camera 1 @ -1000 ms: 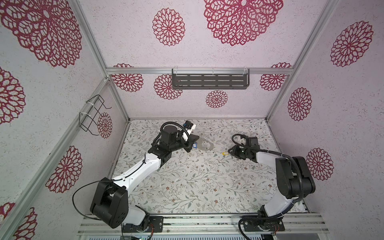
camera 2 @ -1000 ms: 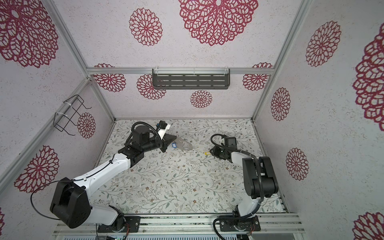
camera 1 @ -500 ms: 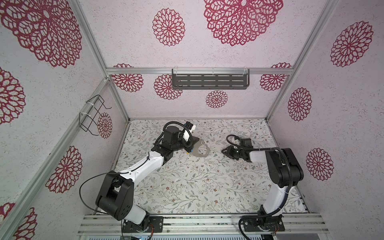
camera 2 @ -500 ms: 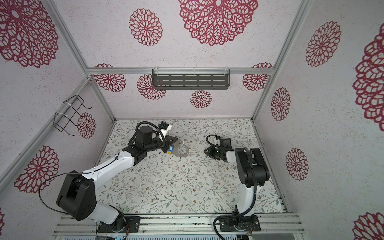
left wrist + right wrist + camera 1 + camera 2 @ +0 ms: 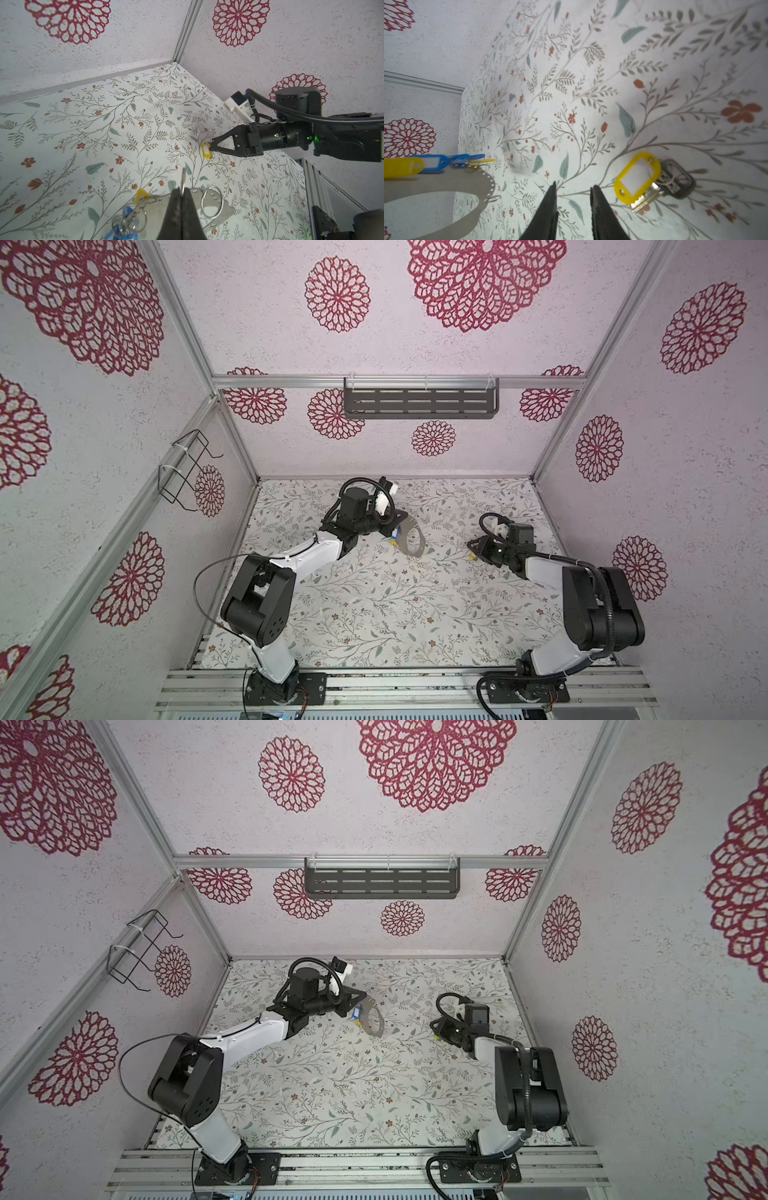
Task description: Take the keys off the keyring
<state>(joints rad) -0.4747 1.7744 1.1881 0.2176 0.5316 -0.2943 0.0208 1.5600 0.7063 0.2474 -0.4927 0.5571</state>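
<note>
Grey sheet metal, thin, flat and stiff, with small holes punched along the rim: the keyring (image 5: 411,540). In both top views it is pinched on edge by the left gripper (image 5: 397,526), jaws pressed together on the plate. Whether its far edge touches the table (image 5: 374,614) cannot be told. The keys (image 5: 394,536) hang just beside the tips. The right gripper (image 5: 471,548) is held well apart from the ring, with a loose key (image 5: 472,557) just beside its tips.

Left wrist view: the smooth plate is seen clamped between narrow fingertips (image 5: 175,199). A sideways tug on a key is judged likely to twist or slip it. The springy wire split rings (image 5: 212,202) could snag in neighbouring holes.

Right wrist view: the jaws are noted partly spread, nothing between. The loose key, a glossy yellow plastic oblong with a white window, lies flat beside the tips. A blue key (image 5: 436,163) and a yellow key (image 5: 400,166) overlap ahead on the ring; two could be caught together.
</note>
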